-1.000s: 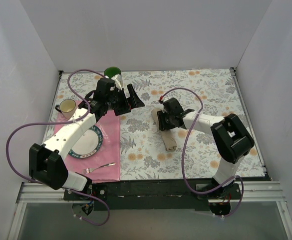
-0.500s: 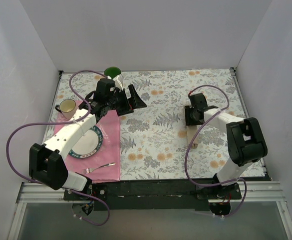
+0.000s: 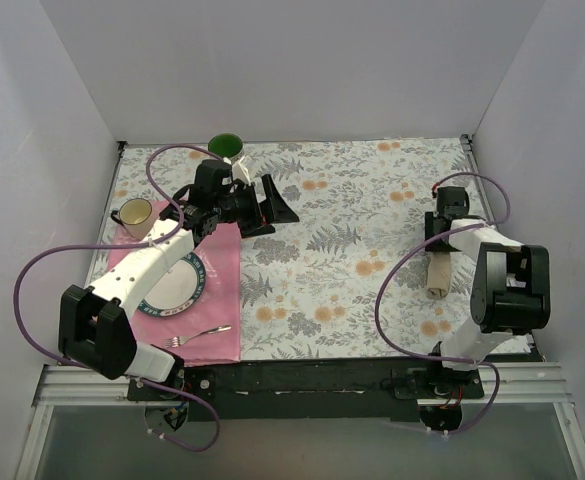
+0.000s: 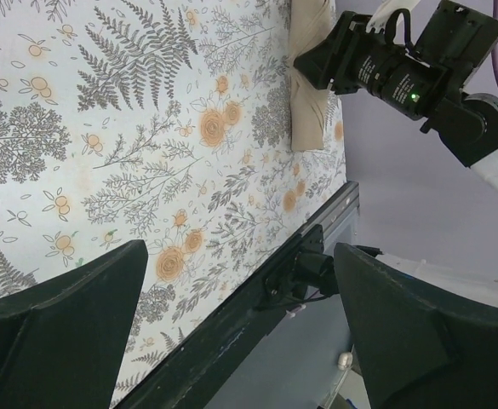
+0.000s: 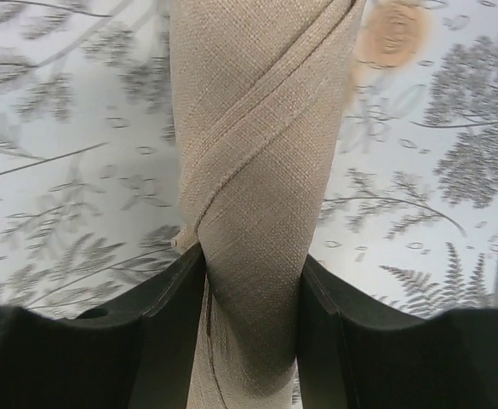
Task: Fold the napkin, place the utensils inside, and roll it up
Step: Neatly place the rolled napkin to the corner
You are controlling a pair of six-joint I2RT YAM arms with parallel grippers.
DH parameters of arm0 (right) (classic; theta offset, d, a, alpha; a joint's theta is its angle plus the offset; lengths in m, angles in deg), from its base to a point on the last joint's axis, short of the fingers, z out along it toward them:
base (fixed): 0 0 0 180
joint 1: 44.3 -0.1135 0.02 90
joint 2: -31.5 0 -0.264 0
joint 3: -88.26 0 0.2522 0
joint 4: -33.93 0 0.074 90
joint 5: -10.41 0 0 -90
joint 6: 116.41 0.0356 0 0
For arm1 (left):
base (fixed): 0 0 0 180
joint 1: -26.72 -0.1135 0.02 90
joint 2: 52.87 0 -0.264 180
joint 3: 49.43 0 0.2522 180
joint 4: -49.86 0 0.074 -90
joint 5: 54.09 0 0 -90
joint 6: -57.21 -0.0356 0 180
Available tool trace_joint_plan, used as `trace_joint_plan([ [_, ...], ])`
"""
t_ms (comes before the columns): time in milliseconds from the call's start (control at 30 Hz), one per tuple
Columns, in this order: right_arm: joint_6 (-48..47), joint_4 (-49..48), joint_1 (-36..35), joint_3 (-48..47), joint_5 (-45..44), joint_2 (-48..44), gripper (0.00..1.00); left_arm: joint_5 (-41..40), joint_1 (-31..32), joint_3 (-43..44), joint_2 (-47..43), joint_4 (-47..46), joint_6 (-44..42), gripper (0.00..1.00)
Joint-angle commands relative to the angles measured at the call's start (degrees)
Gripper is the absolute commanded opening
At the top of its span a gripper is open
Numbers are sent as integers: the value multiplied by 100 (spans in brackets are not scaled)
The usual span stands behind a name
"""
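The tan napkin is rolled into a tight tube and lies lengthwise near the table's right side. My right gripper is shut on its middle, and the wrist view shows the roll squeezed between both fingers of this gripper. A silver fork, one of the utensils, lies on the pink placemat by the front edge. My left gripper hovers open and empty over the back middle of the table. From its wrist view the roll shows far off.
A white plate with a teal rim sits on the placemat. A tan mug stands at the left and a green cup at the back. The floral tablecloth covers the table. White walls close in on three sides.
My right gripper has carried the rolled napkin from the table's middle to its right side. The left arm has barely shifted.
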State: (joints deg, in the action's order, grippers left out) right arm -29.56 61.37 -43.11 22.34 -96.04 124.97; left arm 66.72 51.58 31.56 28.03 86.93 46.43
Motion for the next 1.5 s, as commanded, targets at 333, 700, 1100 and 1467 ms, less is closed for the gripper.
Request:
trace_joint_plan([
  [333,-1020,-154,549,-101,265,242,52,242,124,72,48,-116,-3,92],
  [700,-625,450,619,-609,301,23,86,268,124,63,57,-125,6,92],
  [1100,833,2024,-1207,-1823,-571,-1129,90,172,124,-25,110,-274,102,93],
  [1467,1908,1122,-2923,-464,520,-3702,99,-66,124,-446,-451,-1065,480,98],
])
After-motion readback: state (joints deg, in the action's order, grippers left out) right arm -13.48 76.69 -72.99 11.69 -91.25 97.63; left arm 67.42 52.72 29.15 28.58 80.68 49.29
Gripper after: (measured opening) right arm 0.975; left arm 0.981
